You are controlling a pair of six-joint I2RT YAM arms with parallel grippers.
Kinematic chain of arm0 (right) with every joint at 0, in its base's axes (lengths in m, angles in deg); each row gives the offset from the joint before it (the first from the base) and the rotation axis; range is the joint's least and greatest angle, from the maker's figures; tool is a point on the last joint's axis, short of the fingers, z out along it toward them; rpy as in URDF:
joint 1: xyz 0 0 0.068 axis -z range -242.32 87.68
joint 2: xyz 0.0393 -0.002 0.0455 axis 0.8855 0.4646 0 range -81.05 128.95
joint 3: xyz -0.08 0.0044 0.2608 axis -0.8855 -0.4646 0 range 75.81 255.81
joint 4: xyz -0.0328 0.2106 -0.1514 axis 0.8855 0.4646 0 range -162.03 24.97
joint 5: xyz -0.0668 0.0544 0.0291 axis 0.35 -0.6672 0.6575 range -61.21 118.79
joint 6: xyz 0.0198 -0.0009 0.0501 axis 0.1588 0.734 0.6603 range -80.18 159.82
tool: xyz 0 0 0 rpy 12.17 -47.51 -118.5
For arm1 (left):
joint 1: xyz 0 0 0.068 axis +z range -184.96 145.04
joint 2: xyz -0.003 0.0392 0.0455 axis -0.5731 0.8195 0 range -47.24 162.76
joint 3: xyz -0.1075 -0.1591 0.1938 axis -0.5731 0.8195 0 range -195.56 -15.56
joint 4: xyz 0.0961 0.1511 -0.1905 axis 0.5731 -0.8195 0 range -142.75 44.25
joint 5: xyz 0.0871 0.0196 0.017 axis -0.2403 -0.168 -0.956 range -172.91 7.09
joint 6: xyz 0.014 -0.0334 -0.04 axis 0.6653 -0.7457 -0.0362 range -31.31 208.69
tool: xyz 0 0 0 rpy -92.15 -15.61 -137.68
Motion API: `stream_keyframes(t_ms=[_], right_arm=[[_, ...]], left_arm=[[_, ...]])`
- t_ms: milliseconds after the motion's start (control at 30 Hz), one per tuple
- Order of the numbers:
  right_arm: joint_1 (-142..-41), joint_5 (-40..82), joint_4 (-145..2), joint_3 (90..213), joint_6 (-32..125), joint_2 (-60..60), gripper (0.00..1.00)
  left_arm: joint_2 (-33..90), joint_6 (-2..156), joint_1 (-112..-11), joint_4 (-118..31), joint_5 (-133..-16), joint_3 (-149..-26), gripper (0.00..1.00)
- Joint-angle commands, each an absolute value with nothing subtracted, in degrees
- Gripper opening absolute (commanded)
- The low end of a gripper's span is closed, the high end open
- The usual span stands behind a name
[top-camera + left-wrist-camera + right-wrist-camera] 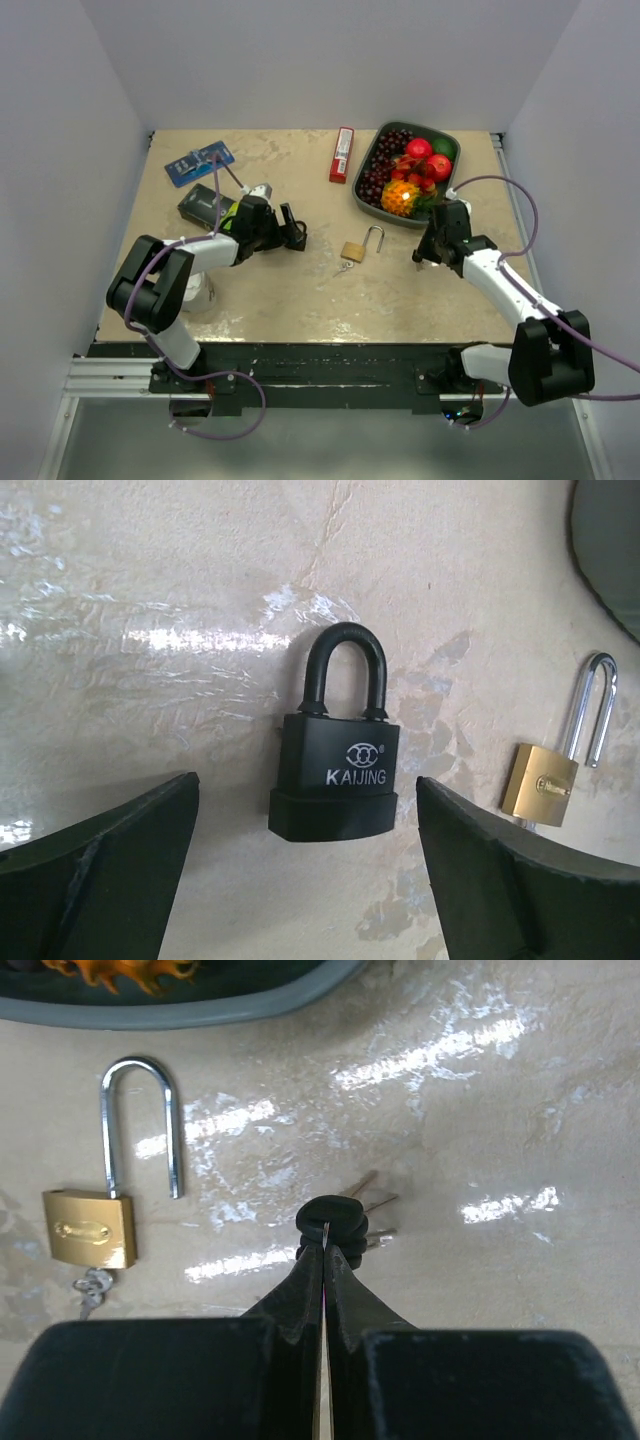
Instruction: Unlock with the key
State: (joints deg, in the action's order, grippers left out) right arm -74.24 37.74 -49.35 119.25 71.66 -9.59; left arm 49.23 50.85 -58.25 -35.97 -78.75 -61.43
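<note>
Lying flat before spread left fingers (110, 870), black padlock (335, 780) points its shackle away from them; right fingers (300, 1310) meet at keys (345, 1222).

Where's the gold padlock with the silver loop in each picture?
Top external: the brass padlock with a silver shackle lies mid-table, between the two arms.
Left wrist: right side, lying flat.
Right wrist: left side.
Shared landmark: the grey fruit tray, beyond the shackle's curved end in every view.
</note>
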Motion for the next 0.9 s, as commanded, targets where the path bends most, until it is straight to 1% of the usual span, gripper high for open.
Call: stream_keyframes(t_ms=[0, 167, 267, 333, 400, 433, 500, 533, 567, 600, 633, 700, 733, 800, 867], right_arm=[[-74.1, 33.5, -51.8, 121.0, 68.9, -12.3, 0.0], [-74.1, 24.5, -54.2, 121.2, 65.0, -15.0, 0.0], [-74.3, 18.6, -55.7, 121.9, 64.5, -16.1, 0.0], [-74.3, 16.0, -56.8, 122.5, 65.0, -16.5, 0.0], [-74.4, 11.8, -57.5, 123.2, 65.3, -16.5, 0.0], [-74.6, 10.1, -58.8, 123.9, 65.2, -16.5, 0.0], [-74.8, 2.6, -60.3, 124.6, 64.6, -15.6, 0.0], [-75.0, 0.2, -61.8, 125.3, 64.5, -15.2, 0.0], [-75.1, -5.4, -62.4, 125.7, 64.4, -14.4, 0.0], [-75.1, -7.5, -62.9, 126.2, 64.3, -14.0, 0.0], [-75.2, -9.5, -63.6, 127.1, 64.4, -13.8, 0.0], [-75.5, -14.2, -64.4, 127.9, 64.8, -13.8, 0.0], [-75.9, -15.6, -65.3, 128.6, 65.0, -13.9, 0.0], [-76.3, -18.5, -66.0, 129.4, 65.7, -14.1, 0.0], [-76.8, -22.4, -66.1, 131.1, 66.0, -14.6, 0.0]], left_arm=[[48.5, 53.6, -57.9, -40.3, -82.7, -61.7, 0.99], [43.7, 55.6, -58.0, -41.2, -85.7, -61.8, 0.99], [38.2, 58.1, -58.1, -41.4, -87.0, -61.9, 0.99], [35.6, 60.0, -58.4, -39.4, -86.3, -61.3, 0.99], [31.3, 61.4, -59.3, -36.4, -83.2, -59.3, 0.99], [29.9, 62.4, -59.7, -32.4, -79.3, -58.4, 0.99], [26.4, 63.0, -60.4, -27.8, -74.0, -55.8, 0.99], [25.5, 62.9, -60.4, -22.9, -67.2, -55.1, 0.99], [24.3, 62.9, -60.4, -20.6, -63.4, -54.2, 0.99], [24.0, 62.7, -60.4, -18.6, -59.2, -54.0, 0.99], [23.9, 61.6, -60.4, -15.5, -51.6, -54.1, 0.99], [24.0, 59.4, -60.4, -12.5, -44.7, -54.7, 0.99], [24.1, 56.7, -60.4, -9.0, -39.2, -54.8, 0.99], [24.3, 54.7, -60.4, -6.5, -35.0, -55.3, 0.99], [24.3, 54.8, -60.5, -7.9, -31.7, -56.9, 0.99]])
